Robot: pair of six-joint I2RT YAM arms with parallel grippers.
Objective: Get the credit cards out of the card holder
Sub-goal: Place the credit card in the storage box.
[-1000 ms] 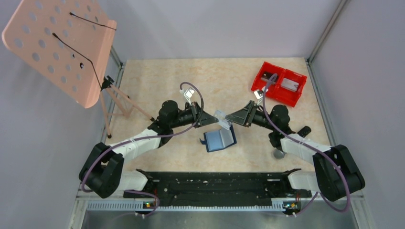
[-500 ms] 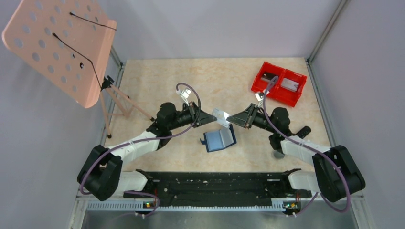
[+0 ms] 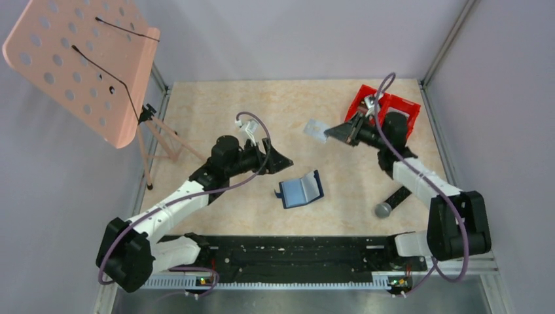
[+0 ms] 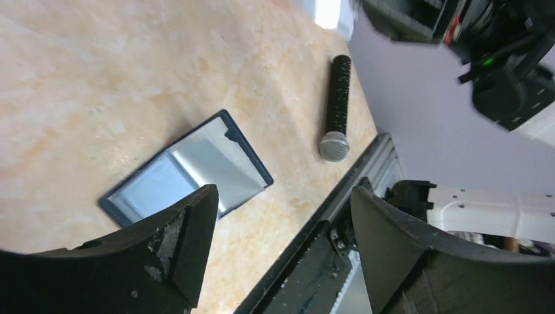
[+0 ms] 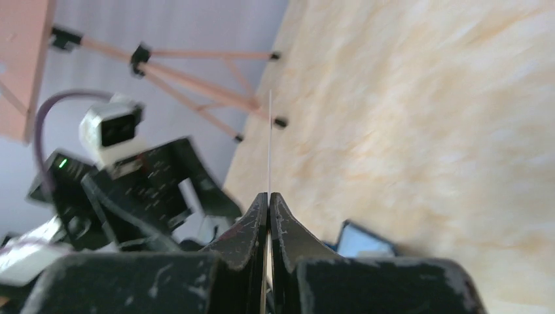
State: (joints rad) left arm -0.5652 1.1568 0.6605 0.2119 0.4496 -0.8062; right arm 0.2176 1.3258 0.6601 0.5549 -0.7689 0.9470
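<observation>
The card holder (image 3: 300,190) lies open on the table, navy outside with pale blue-grey inner faces up; it also shows in the left wrist view (image 4: 186,173). My right gripper (image 3: 329,133) is shut on a pale grey credit card (image 3: 314,128), held in the air left of the red bin. In the right wrist view the credit card (image 5: 269,144) stands edge-on out of the shut right gripper (image 5: 269,196). My left gripper (image 3: 286,159) hangs open and holds nothing, up and left of the card holder, its fingers wide apart in its own view (image 4: 283,193).
A red two-compartment bin (image 3: 413,112) sits at the back right, partly behind my right arm. A black microphone with a grey ball head (image 3: 391,201) lies right of the card holder. A pink perforated stand (image 3: 85,59) on a tripod (image 3: 167,140) fills the left back.
The pale card went from my left gripper to my right one. The right arm swung it back and right toward the red bin. The left gripper opened and drew back.
</observation>
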